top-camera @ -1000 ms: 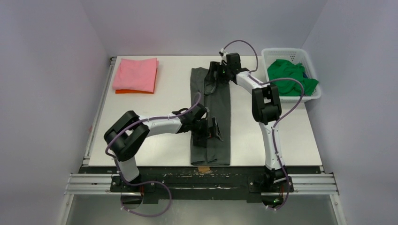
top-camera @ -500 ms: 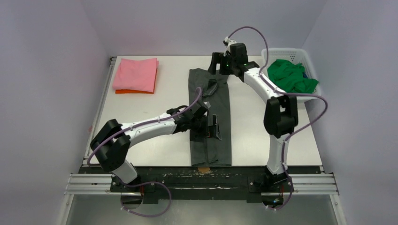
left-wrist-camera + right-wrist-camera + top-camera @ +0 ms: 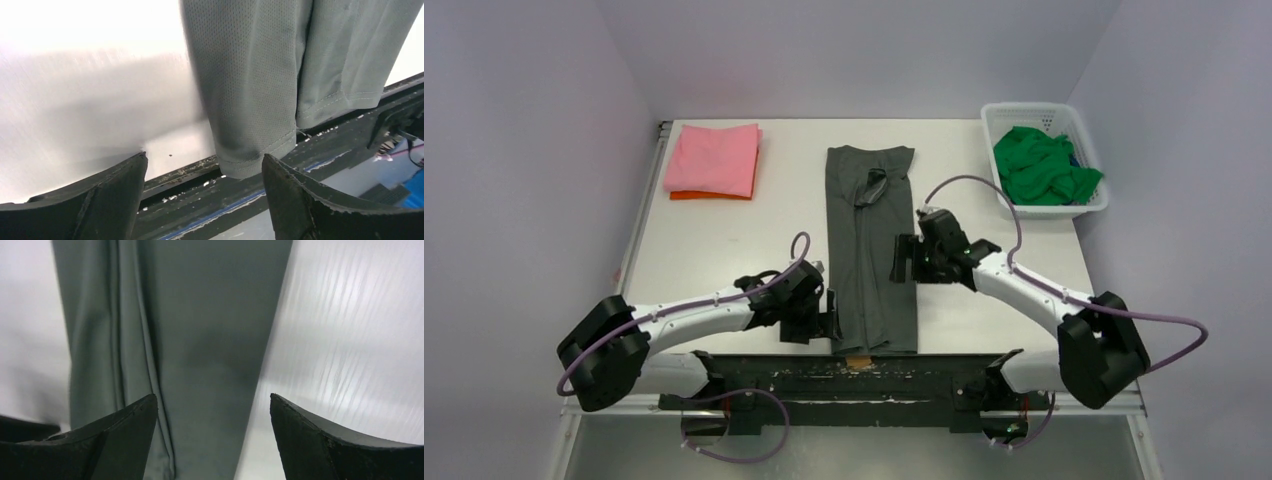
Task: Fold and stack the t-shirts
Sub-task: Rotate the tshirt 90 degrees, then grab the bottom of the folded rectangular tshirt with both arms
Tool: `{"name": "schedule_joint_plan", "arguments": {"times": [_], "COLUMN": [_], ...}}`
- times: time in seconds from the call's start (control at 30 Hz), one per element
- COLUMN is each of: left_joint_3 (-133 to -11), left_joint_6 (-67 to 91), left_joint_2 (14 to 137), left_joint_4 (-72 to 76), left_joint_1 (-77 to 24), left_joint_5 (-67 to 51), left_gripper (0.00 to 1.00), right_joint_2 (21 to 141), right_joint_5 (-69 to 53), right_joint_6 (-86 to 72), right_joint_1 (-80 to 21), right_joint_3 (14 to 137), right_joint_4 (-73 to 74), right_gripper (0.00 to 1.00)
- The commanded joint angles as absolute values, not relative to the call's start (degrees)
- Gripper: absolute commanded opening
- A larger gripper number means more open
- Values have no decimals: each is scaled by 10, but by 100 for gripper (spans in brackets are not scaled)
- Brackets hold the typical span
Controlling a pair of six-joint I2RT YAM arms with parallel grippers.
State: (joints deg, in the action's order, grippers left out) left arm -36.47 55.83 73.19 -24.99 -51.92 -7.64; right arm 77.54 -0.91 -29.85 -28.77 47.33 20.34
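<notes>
Left end effector [image 3: 204, 165]: spread wide, empty, at the near-left hem corner of the charcoal t-shirt [image 3: 871, 250]. Right end effector [image 3: 213, 400]: also gaping, above the shirt's right edge. Shirt lies as a long strip down mid-tabletop [image 3: 724, 250], far edge to near edge. Best to pinch both hem corners through all layers and lift evenly.

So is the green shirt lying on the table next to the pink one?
No, the green shirt sits in the white basket, far from the pink shirt.
</notes>
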Motion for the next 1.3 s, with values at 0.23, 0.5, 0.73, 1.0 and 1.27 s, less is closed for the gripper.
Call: {"name": "schedule_joint_plan", "arguments": {"times": [0.23, 0.5, 0.73, 1.0, 1.27], "left_joint_3": [-330, -343, -348, -357, -371], "left_joint_6": [586, 599, 602, 602, 591], "left_joint_2": [793, 820, 805, 794, 766], "left_joint_4": [-113, -148, -166, -169, -159], "left_joint_1": [-530, -556, -566, -576, -575], "left_joint_5": [-132, -113, -101, -98, -110], "left_gripper": [38, 0, 0, 0, 0], "right_joint_2": [641, 576, 553, 516, 510], "right_joint_5": [9, -95, -122, -137, -140], "right_joint_6": [-397, -432, -459, -478, -468], "right_joint_1": [-379, -404, -409, -411, -411], "right_joint_3": [344, 257, 219, 194, 229], "right_joint_4": [308, 271, 288, 255, 248], "right_gripper": [76, 63, 52, 36, 3]}}
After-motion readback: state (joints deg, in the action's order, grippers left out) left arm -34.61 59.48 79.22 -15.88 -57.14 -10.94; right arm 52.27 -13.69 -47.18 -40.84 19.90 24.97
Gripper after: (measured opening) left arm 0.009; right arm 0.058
